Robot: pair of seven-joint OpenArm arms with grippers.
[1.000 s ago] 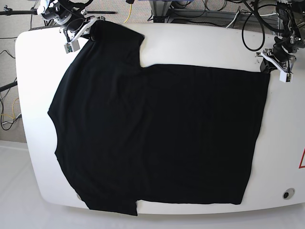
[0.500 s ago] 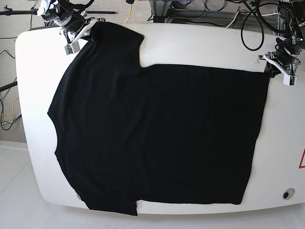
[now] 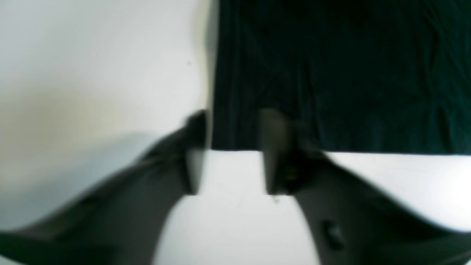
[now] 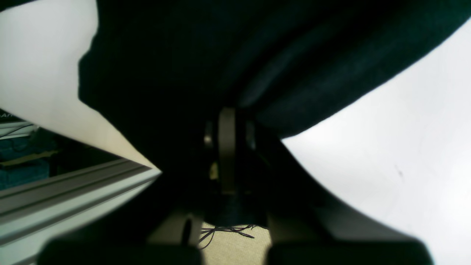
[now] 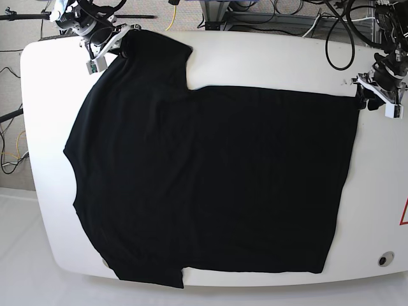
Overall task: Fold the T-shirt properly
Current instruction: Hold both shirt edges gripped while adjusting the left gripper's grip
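Note:
The black T-shirt lies spread flat across the white table, sleeves toward the left. At the far left corner my right gripper is shut on the upper sleeve; in the right wrist view the dark cloth drapes over the closed fingers. At the far right my left gripper stands open at the shirt's hem corner. In the left wrist view its two fingers straddle that corner, which lies flat on the table.
Black cables run behind the table's far edge. A red-edged sticker and a round hole sit near the table's right end. A metal rail shows below the table's edge by the right gripper.
My left gripper has opened, let go of the hem corner and drawn back a little to the right. The right gripper and the shirt have stayed put.

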